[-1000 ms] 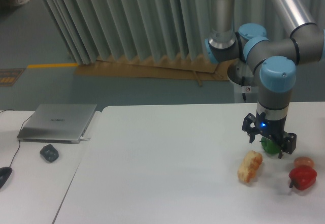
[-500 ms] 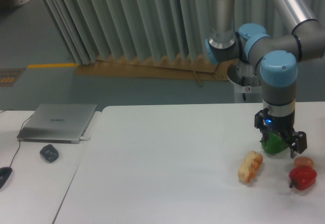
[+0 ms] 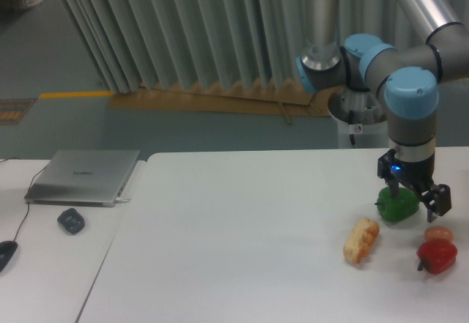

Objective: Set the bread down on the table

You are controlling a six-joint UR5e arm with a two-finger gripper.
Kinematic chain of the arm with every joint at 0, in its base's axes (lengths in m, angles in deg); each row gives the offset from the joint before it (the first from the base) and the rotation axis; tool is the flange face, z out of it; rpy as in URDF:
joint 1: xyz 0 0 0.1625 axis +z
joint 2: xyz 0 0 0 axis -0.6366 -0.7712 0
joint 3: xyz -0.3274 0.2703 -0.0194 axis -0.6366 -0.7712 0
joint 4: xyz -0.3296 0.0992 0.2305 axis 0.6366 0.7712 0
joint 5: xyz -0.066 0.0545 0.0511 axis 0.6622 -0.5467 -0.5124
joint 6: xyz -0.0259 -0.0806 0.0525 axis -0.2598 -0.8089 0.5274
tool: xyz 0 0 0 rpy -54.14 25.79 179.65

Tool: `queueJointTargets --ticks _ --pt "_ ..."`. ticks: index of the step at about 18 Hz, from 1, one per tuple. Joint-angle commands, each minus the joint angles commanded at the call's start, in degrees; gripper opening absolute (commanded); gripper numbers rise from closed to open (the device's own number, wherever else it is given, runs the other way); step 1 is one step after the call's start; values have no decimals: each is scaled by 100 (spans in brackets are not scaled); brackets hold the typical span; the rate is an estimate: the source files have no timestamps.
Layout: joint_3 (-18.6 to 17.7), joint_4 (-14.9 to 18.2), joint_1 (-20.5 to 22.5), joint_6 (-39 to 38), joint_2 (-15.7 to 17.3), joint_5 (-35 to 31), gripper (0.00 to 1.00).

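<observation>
White table [image 3: 242, 242] is bearing the bread [image 3: 361, 239], likely light, crusty, crushable; pinch gently across its middle. Gripper [image 3: 418, 195] is hovering spread, empty, near green pepper [image 3: 398, 203].

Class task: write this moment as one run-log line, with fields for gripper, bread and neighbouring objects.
gripper: open, empty, above green pepper | bread: lying on table, untouched | red pepper: right of bread

The gripper [image 3: 418, 200] hides the green pepper's [image 3: 396, 206] upper right part. The table's [image 3: 242, 250] right and front edges are cut off by the frame.
</observation>
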Motion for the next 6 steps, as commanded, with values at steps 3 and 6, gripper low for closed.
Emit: queueJointTargets --ticks 3,6 --pt "9 9 9 44 0 -18 100" --pt "0 9 0 106 0 -26 100"
